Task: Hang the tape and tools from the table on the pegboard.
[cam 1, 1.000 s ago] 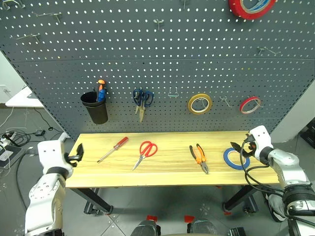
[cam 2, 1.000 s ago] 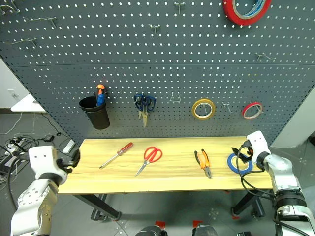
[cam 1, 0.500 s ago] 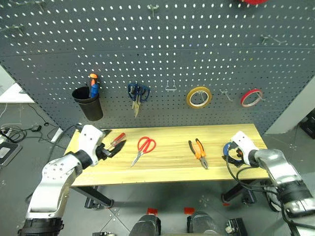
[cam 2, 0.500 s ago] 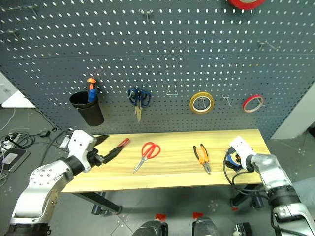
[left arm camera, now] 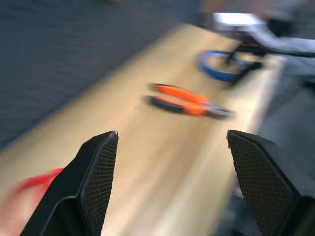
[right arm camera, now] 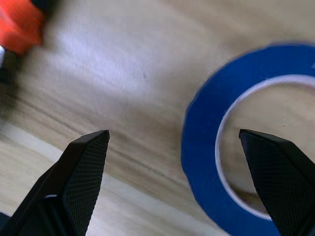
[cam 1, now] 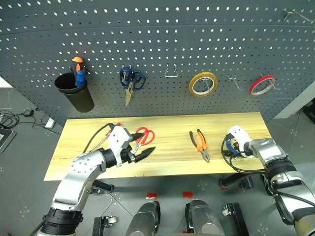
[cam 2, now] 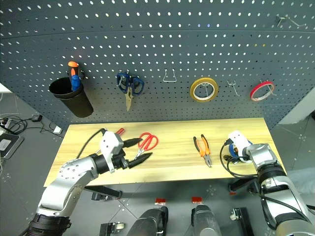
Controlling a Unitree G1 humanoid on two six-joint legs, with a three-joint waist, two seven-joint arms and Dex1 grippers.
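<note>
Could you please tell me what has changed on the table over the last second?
The left gripper, open and empty, swung in from beyond the table's left end to hover by the red-handled scissors. The right gripper, also open, came down over the blue tape without gripping it. The scissors, pliers, tape and screwdriver lie where they were.

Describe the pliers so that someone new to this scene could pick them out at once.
Look at the wooden table under the grey pegboard. Right of its middle lie the pliers, between the red scissors and the blue tape ring. Only they have orange-and-black handles.
</note>
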